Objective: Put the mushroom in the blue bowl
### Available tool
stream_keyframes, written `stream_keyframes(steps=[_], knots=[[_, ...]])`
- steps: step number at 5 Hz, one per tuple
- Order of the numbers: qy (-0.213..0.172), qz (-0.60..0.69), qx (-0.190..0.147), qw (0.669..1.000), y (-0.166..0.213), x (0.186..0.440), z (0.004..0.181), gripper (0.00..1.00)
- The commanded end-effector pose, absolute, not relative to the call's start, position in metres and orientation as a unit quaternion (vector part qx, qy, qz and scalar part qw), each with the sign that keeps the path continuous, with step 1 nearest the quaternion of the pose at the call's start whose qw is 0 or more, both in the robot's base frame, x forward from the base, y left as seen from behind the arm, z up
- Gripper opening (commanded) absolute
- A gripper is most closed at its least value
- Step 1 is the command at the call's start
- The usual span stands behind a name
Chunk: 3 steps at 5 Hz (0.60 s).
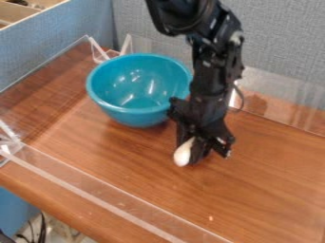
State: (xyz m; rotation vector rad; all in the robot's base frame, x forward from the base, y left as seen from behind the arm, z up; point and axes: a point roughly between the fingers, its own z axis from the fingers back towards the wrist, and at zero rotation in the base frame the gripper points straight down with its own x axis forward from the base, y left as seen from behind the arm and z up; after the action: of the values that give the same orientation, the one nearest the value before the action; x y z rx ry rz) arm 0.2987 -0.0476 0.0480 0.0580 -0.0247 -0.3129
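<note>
Gripper points straight down, just in front of the blue bowl and a bit to its right, low over the bench. Fingers are drawn in tight around the mushroom; only the cream stem end pokes out below them, cap hidden up between the fingers, so can't confirm cap colour here. The stem end sits at or just off the wood surface; can't tell if it's touching.

Mushroom is thus beside the bowl, near its outer wall, not in it. Bowl stands upright, looks empty apart from glare on the inside.

Handling, as a judgement: small toy, prob. light and rigid plastic or rubber, smooth and somewhat slippery. The stem is thick and roundish, so a pinch across it could let it pivot or squirt out if the hold is off-centre. Best hold is across the stem close to the cap, where the cap flare stops it sliding down. Not fragile; a drop would only mean a re-grab. Weight is no issue for the arm.

Bowl is deep w/ a plain rim, glossy and prob. light too: it may skid if bumped, so lift clear of the rim before moving across, then release over the middle.
</note>
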Motion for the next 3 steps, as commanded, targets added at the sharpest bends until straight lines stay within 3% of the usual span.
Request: stream_keyframes(steps=[1, 3], knots=[[-0.058, -0.159, 0.029, 0.985, -0.048, 0.312, 0.087, 0.0], [-0.082, -0.163, 0.035, 0.983, -0.065, 0.325, 0.119, 0.0]])
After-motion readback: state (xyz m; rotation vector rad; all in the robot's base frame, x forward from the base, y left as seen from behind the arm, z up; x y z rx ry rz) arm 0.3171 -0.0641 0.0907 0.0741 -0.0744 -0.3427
